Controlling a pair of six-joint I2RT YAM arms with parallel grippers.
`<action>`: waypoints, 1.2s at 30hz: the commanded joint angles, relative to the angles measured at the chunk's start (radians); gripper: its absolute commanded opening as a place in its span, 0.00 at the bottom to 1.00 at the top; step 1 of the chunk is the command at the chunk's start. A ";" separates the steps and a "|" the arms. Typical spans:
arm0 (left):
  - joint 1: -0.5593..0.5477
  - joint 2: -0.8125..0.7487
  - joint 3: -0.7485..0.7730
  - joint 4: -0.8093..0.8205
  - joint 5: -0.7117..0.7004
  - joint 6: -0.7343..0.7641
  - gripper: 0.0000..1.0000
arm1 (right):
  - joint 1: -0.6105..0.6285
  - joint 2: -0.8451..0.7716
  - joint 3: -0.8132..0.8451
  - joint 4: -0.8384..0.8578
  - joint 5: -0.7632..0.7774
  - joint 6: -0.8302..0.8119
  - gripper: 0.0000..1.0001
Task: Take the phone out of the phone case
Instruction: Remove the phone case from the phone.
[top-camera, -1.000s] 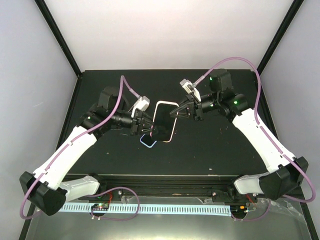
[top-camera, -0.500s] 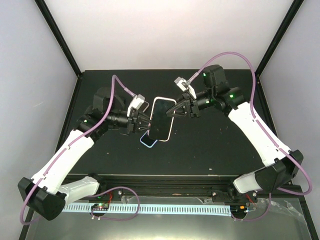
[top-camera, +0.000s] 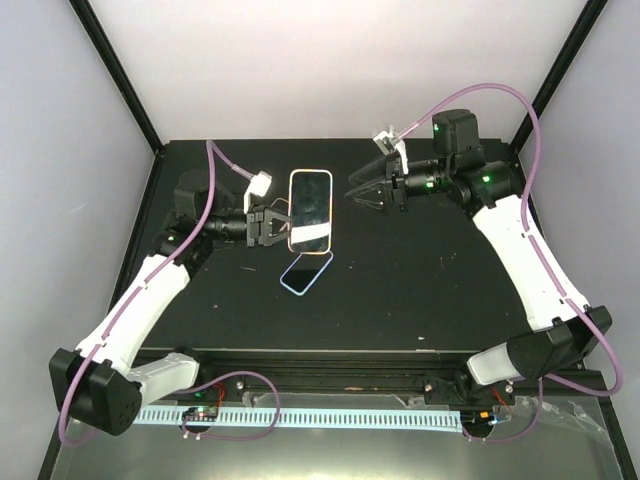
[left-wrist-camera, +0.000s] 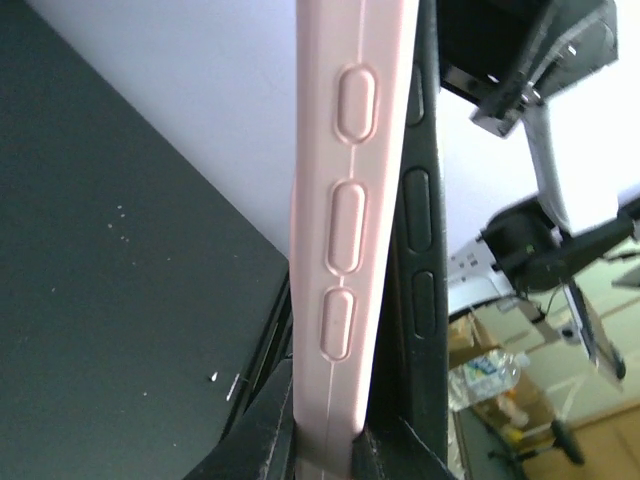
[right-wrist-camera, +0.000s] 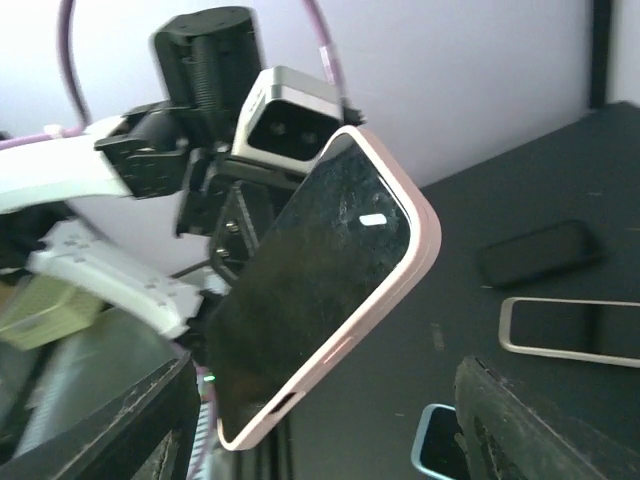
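Top external shows my left gripper clamped on the pink case, phone seated inside and held above the table, my right gripper spread apart nearby, so I judge I'm mid-separation and must next pinch a rim and peel.

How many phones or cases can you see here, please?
4: the pink-cased phone in the left gripper, a blue-edged one on the table, plus a dark one visible only from the right wrist and a light-rimmed one partly behind the left gripper in top external. Others may be hidden.
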 joint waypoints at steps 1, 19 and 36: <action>0.023 0.019 -0.015 0.190 -0.052 -0.206 0.02 | 0.000 -0.065 -0.008 0.045 0.267 -0.068 0.72; 0.054 0.051 0.023 0.011 -0.379 -0.509 0.02 | 0.003 -0.294 -0.328 0.188 0.707 -0.228 0.79; 0.080 0.097 -0.096 0.153 -0.272 -0.733 0.02 | 0.338 -0.224 -0.310 0.289 1.039 -0.307 0.70</action>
